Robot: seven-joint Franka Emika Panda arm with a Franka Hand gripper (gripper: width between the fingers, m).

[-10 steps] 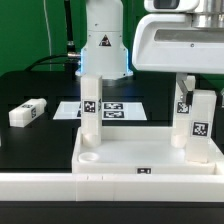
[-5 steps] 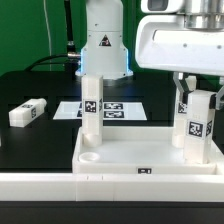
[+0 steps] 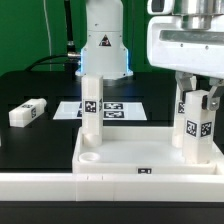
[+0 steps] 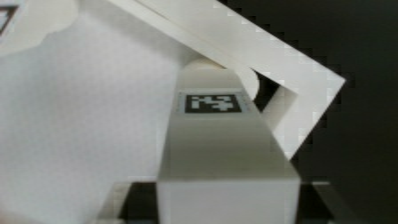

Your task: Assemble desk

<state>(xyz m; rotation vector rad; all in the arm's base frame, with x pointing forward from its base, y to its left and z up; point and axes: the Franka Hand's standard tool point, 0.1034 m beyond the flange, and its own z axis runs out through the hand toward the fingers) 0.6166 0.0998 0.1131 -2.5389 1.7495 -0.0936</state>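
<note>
The white desk panel lies flat at the front, with its rim and round corner sockets up. One tagged white leg stands upright in its far corner on the exterior view's left. My gripper is shut on a second tagged leg and holds it upright at the panel's corner on the exterior view's right. In the wrist view this leg runs out from between my gripper's jaws toward the panel. A third leg lies loose on the black table at the exterior view's left.
The marker board lies flat on the table behind the panel. The robot's white base stands behind it. A long white rail edges the table's front.
My gripper has stayed about in place and turned with the leg, so two of its tagged faces now show. The panel and the other legs have not moved.
</note>
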